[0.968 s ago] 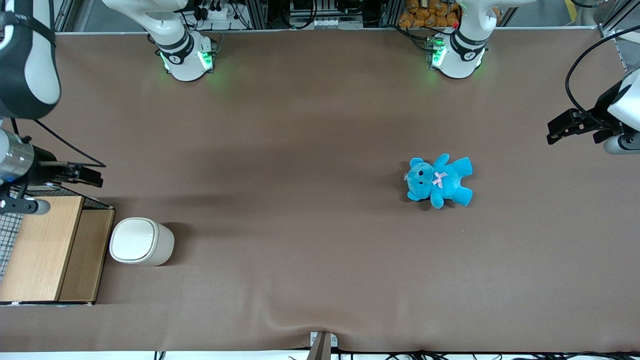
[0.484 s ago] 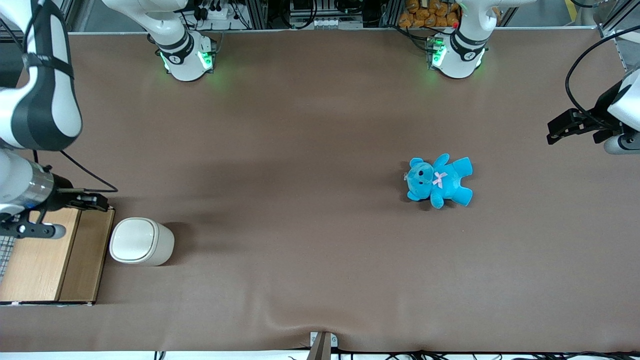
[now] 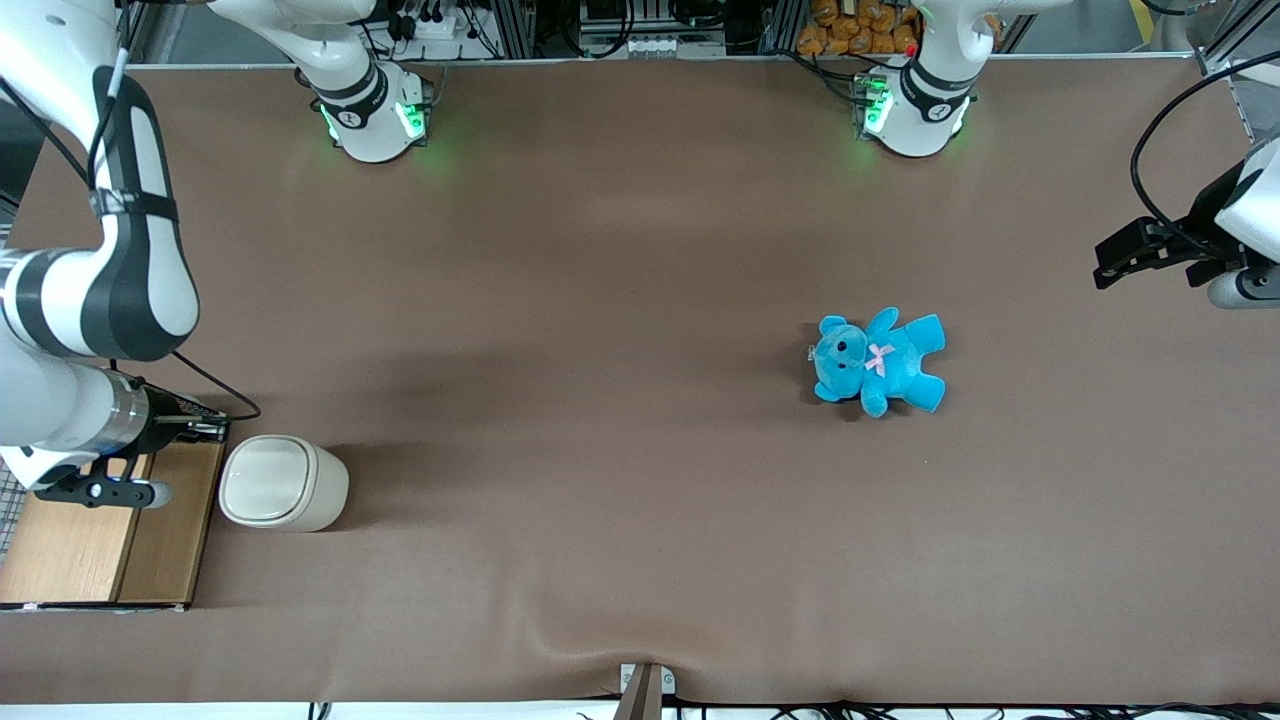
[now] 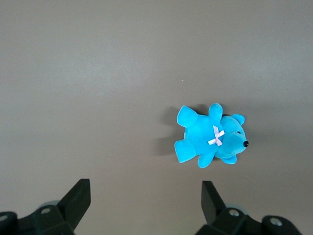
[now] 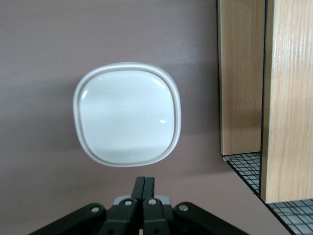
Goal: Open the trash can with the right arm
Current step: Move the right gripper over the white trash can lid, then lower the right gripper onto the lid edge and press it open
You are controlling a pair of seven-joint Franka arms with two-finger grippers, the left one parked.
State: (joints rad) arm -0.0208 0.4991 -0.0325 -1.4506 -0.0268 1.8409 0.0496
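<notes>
Hovering with the gripper [image 5: 143, 188] well above the tabletop [image 3: 620, 300], right beside the trash can [image 3: 283, 483] at the working arm's end, a touch farther from the front camera than the bin. Fingers [image 5: 139, 188] pressed together, no gap between them, nothing held. Lid [image 5: 127, 114] flat and shut on the cream body, so opening not yet started.

Worth worrying about:

- Looks like a light plastic bin just sitting loose on the cloth. Pushing on the rim instead of the flat lid panel probably just shoves or tips the whole thing rather than flipping the lid.
- Sitting right next to the wooden-topped mesh box [image 3: 100, 530], nearly touching. Wrist hanging over that box already, so coming down or swinging sideways without care risks clipping the wood edge.
- Thin black cable [image 3: 215, 385] draped close by, could snag.
- Can't really tell where the lid hinges or whether it's a press type, so maybe pressing the wrong edge and getting nothing.

Blue teddy [image 3: 878, 361] well apart, no trouble there.
</notes>
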